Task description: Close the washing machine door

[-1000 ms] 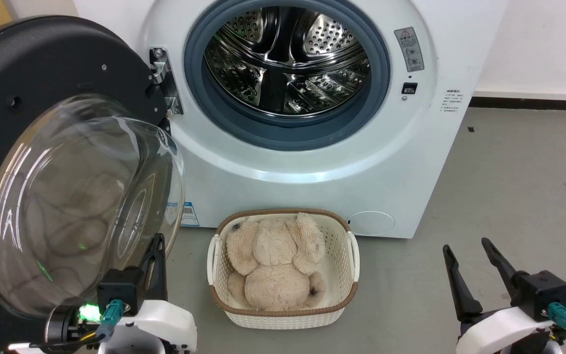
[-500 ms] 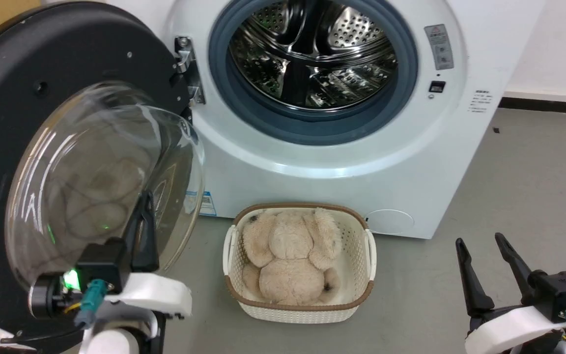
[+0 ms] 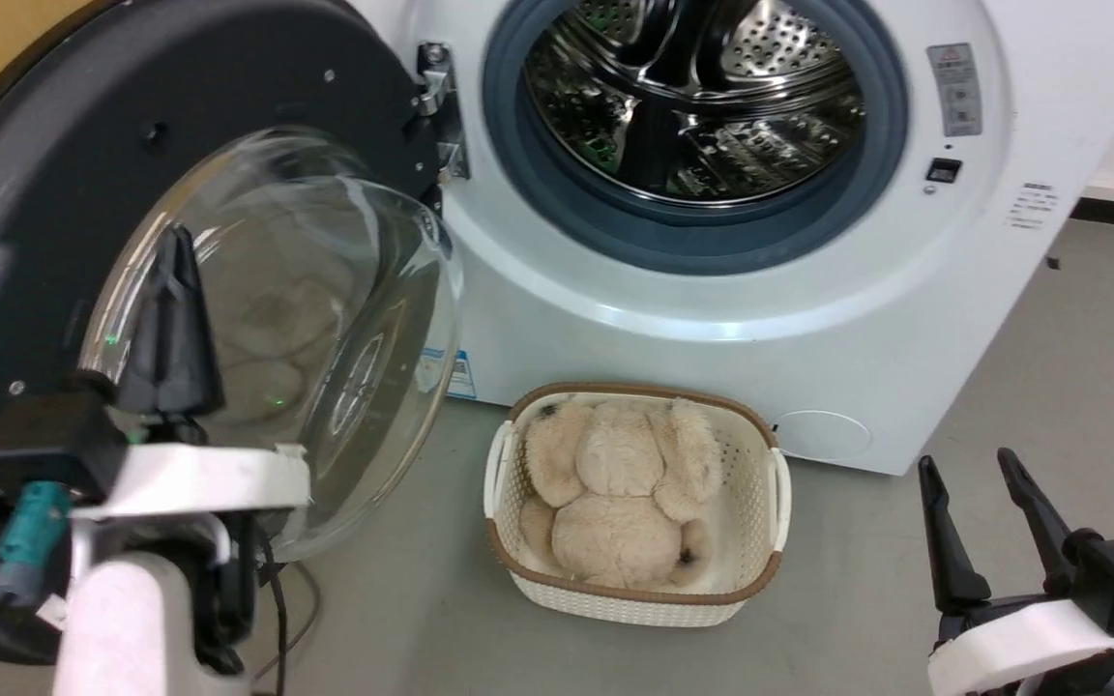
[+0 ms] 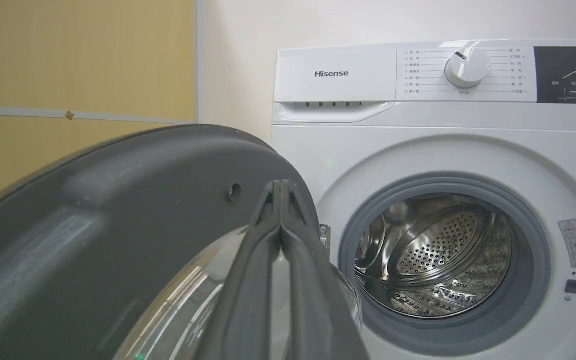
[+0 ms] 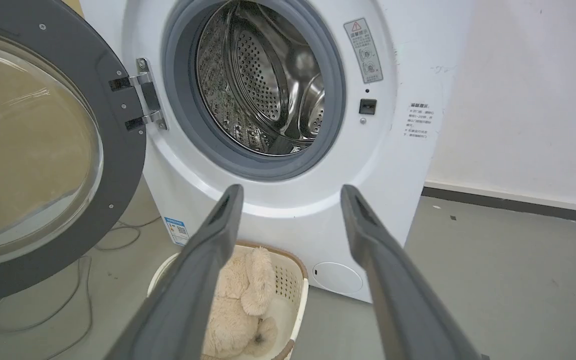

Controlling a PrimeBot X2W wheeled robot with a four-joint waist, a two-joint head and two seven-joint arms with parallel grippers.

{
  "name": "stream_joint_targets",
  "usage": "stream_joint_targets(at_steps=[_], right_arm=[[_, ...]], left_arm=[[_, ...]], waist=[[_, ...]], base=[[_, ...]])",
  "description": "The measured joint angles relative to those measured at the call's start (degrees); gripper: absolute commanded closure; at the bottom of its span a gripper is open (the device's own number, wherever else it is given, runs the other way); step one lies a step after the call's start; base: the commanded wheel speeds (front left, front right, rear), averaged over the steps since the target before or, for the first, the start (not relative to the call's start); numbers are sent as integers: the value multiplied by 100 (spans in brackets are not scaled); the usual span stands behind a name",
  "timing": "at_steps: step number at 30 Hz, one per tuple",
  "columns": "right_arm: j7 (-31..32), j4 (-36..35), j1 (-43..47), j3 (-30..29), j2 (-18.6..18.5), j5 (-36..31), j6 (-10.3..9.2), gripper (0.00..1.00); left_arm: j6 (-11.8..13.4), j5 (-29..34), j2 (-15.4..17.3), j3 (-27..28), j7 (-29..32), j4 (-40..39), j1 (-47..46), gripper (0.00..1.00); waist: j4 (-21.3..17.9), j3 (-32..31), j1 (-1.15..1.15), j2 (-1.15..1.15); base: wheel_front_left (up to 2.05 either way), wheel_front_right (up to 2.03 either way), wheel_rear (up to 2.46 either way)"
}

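Washing machine door (image 3: 306, 290): wide open, filling the upper left of the head frame, inner face and bulging glass turned toward the camera, held by a hinge (image 3: 436, 116) at its right edge to the washing machine (image 3: 712, 319) across the upper middle and right.

Early stage of the task, by the look of it: approach to the door, no swing toward the opening yet.

Left gripper (image 3: 173, 242) at left of frame, fingers pressed together with nothing between, tips up across the glass; touching or just in front, impossible to tell. Right gripper (image 3: 965, 462) at lower right, fingers spread, empty, well apart from everything.

Next move probably calls for reaching the door's outer face or free left rim, then sweeping it rightward about the hinge until latched.

Drum (image 3: 702, 97): bare steel, no laundry to be seen. Cream basket (image 3: 615, 604) at lower middle, on the floor just before the machine, holding one beige plush toy (image 3: 625, 483); seemingly below the door's path, yet worth watching.
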Motion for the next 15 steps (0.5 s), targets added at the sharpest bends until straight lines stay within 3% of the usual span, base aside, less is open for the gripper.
stream_joint_targets(at_steps=[15], right_arm=[[-177,-5,-1,-199,1,93,0,0]], left_arm=[[-309,-477,91,840,-163,-162,-851,100]], waist=[[547,80,0,0]], base=[[0,0,0]])
